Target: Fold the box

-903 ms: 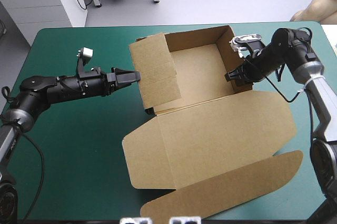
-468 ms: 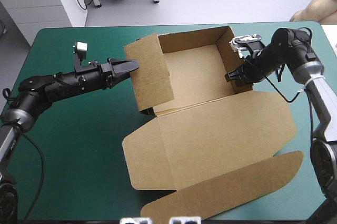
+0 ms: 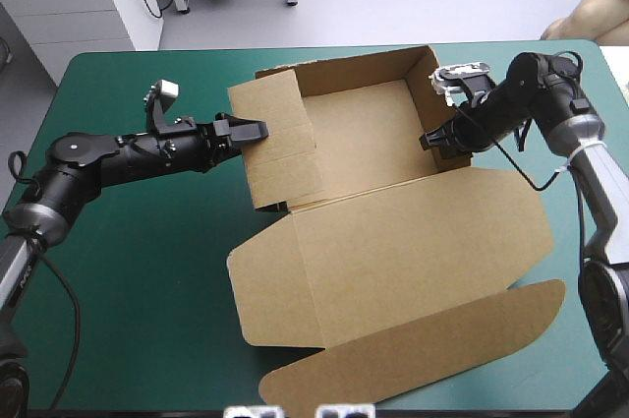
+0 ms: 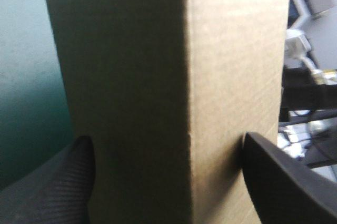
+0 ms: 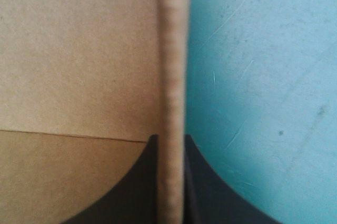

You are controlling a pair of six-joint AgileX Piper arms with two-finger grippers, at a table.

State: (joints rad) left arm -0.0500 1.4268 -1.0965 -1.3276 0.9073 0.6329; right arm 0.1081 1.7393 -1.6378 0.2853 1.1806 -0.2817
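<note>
Pinching the right wall (image 3: pixel 425 103) of the box (image 3: pixel 364 128) with my right gripper (image 5: pixel 169 137), I have its black fingers all but closed, one on the inside and one on the outside, with the wall's top edge running up between them. I hold it that way, I think, so the box cannot slide or twist while the other side gets worked. The box sits in the middle of the table (image 3: pixel 147 261), its open tray toward the far edge and its lid (image 3: pixel 413 241) lying flat toward the near edge, the long tuck flap beyond that. My left gripper (image 3: pixel 252 130) is against the outside of the left wall (image 3: pixel 280 143), which stands raised but looks loose, not yet tucked in. Those fingers (image 4: pixel 47 187) are spread wide apart, their tips at the brown board and gripping nothing; spread like that they make a broad pusher, which suits nudging a tall panel inward. My left arm is held high and stretched across the teal-green cover, pointing straight at the panel. My right arm reaches in from the far right corner and bends down over the wall from above.
</note>
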